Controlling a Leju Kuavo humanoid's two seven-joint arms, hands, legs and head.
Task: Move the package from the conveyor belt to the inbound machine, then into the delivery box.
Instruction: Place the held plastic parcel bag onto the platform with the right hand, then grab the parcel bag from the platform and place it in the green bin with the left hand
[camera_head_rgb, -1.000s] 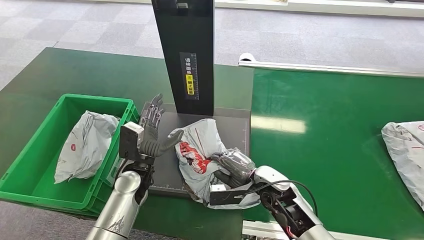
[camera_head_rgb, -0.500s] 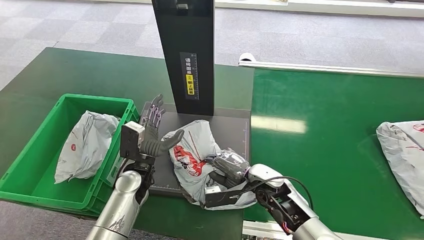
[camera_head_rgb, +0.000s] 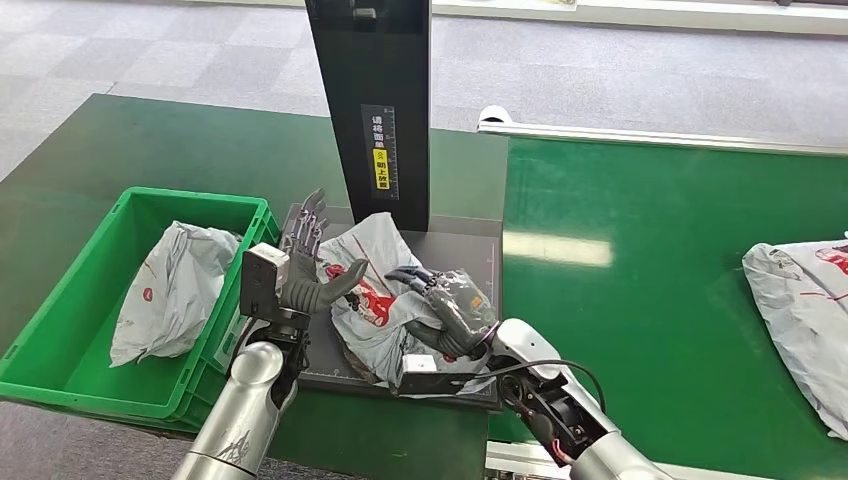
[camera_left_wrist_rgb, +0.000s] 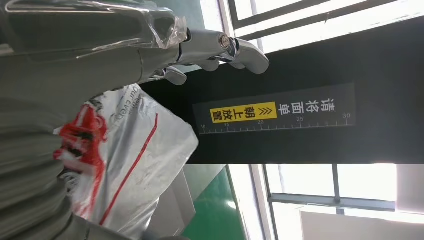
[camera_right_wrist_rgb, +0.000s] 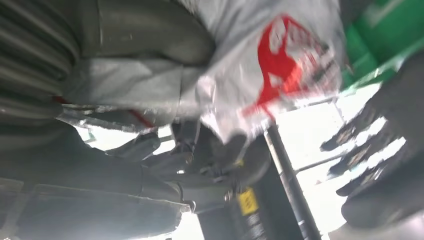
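Pkg slid left in the last 1 s, now fully on inbound machine plate, off the belt. Right hand opening, fingers lifting off it. Left hand spread, thumb touching pkg. Next: green delivery box

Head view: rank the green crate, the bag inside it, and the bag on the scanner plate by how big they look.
1. green crate, clearly largest.
2. bag on the scanner plate, though both hands cover part of it.
3. bag in the crate.
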